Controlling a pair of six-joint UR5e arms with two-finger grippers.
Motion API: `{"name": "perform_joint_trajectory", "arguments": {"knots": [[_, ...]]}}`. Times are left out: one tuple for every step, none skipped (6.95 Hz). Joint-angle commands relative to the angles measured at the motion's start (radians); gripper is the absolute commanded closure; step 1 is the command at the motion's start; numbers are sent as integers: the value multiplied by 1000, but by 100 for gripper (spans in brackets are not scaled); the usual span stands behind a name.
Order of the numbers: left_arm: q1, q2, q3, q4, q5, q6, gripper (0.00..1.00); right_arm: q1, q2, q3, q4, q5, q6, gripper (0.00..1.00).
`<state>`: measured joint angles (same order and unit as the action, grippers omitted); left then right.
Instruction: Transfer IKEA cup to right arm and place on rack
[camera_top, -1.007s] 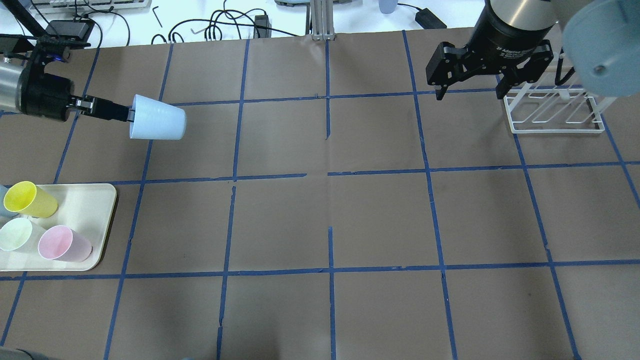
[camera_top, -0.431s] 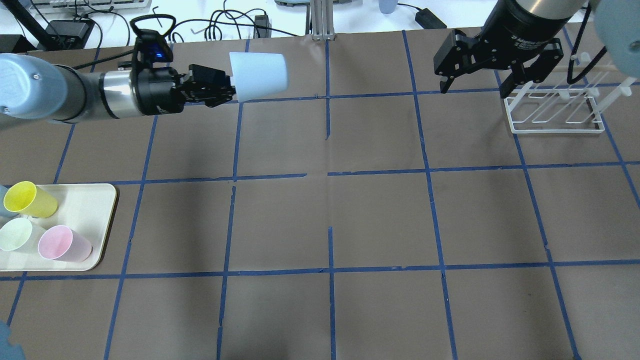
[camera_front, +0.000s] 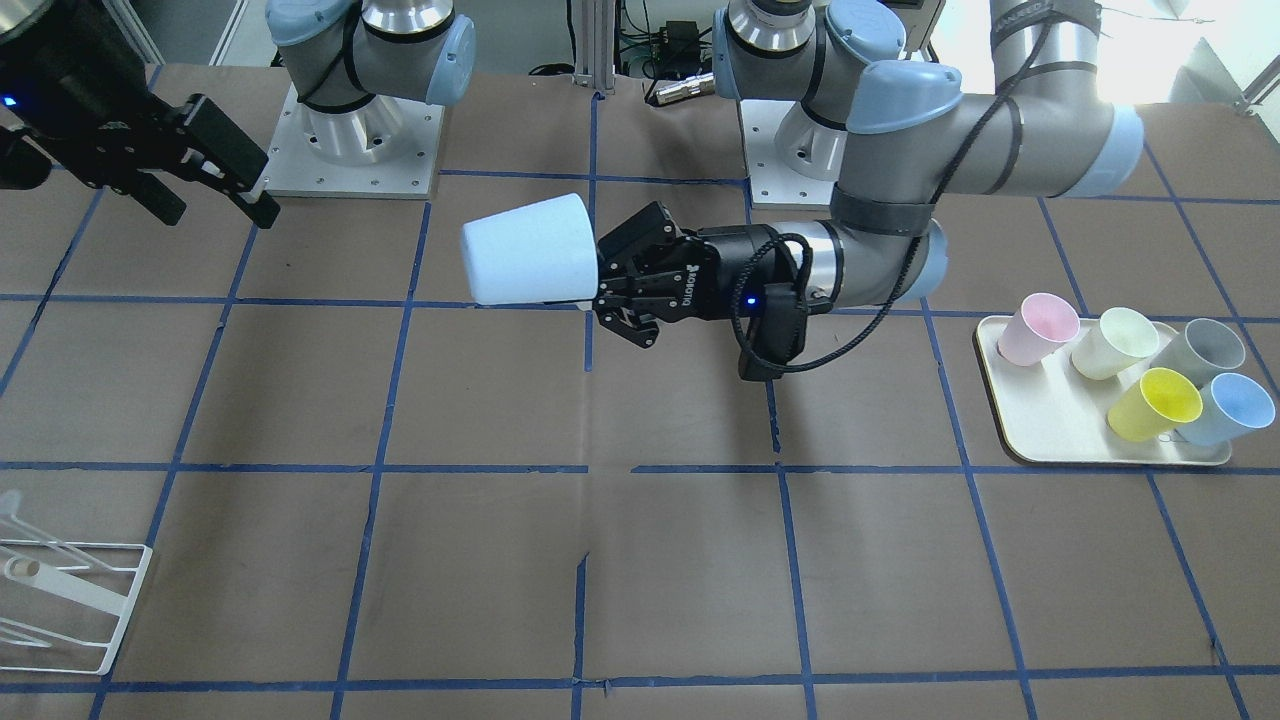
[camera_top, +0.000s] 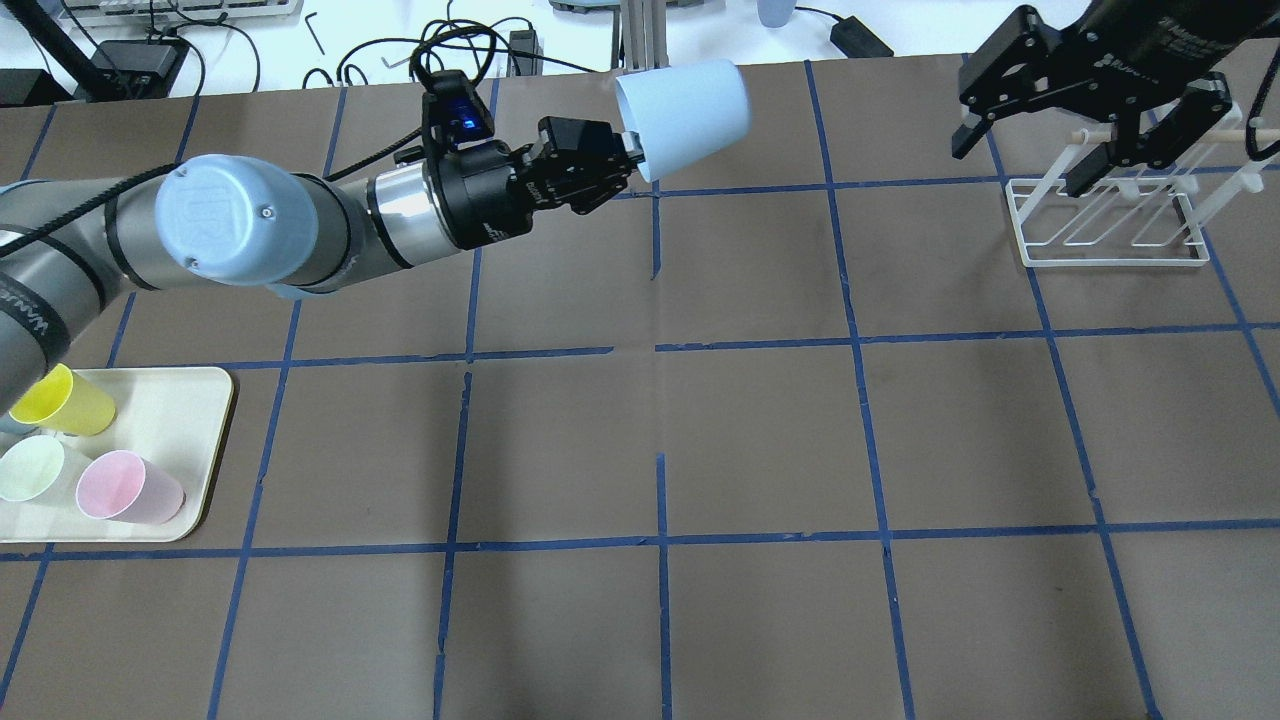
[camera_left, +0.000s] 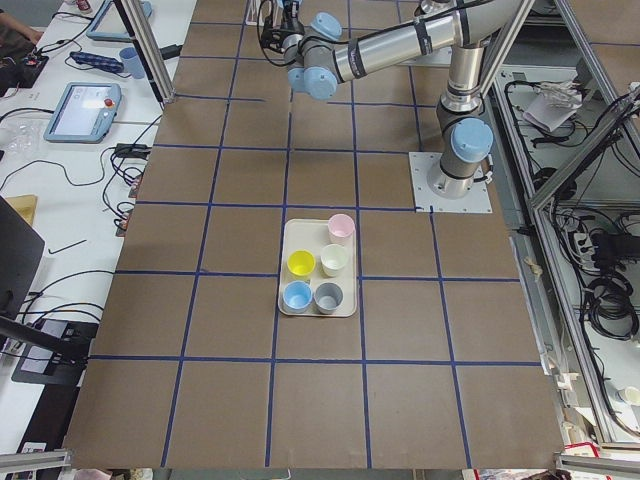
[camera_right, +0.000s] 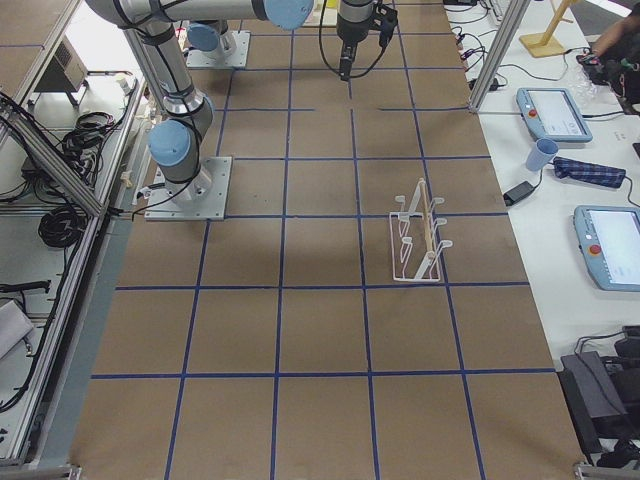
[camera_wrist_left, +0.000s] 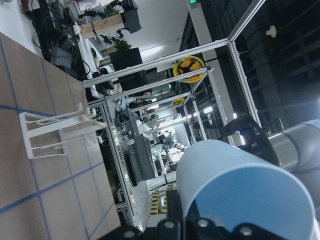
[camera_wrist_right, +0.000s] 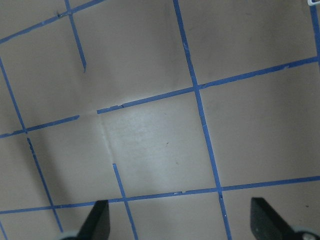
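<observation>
While the left arm (camera_top: 400, 215) swings across, the pale blue IKEA cup (camera_top: 685, 115) has moved from the left side to the middle of the desk (camera_top: 760, 440). It is up in the air, on its side. Left jaws pinch its rim. Right jaws hang wide open and empty, high up on the rack's (camera_top: 1100, 262) side, well apart from the cup. The swap comes next. I can read "ROBOTIQ" on the left jaws and "UR" on a blue cap (camera_top: 225, 225).

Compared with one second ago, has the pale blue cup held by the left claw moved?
Yes. In the overhead view the IKEA cup in the left claw went right and toward the far edge, reaching the centre tape line.
</observation>
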<state>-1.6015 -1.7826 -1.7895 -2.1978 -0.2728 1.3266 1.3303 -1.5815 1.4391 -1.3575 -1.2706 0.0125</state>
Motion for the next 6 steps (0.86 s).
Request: {"name": "perform_joint_trajectory", "arguments": {"knots": [[-64, 12, -13, -3, -66, -3, 100, -124, 0, -6, 73, 129, -41, 0], [-83, 15, -40, 1, -90, -1, 100, -188, 0, -6, 137, 199, -54, 0], [-122, 12, -47, 3, -126, -3, 100, -256, -2, -6, 225, 262, -80, 0], [-162, 9, -45, 4, -172, -3, 100, -278, -8, -6, 306, 310, -106, 0], [-181, 2, -45, 3, -186, -3, 100, -278, -8, -5, 396, 415, -135, 0], [-181, 6, -47, 3, -186, -3, 100, -278, -9, 0, 499, 526, -199, 0]]}}
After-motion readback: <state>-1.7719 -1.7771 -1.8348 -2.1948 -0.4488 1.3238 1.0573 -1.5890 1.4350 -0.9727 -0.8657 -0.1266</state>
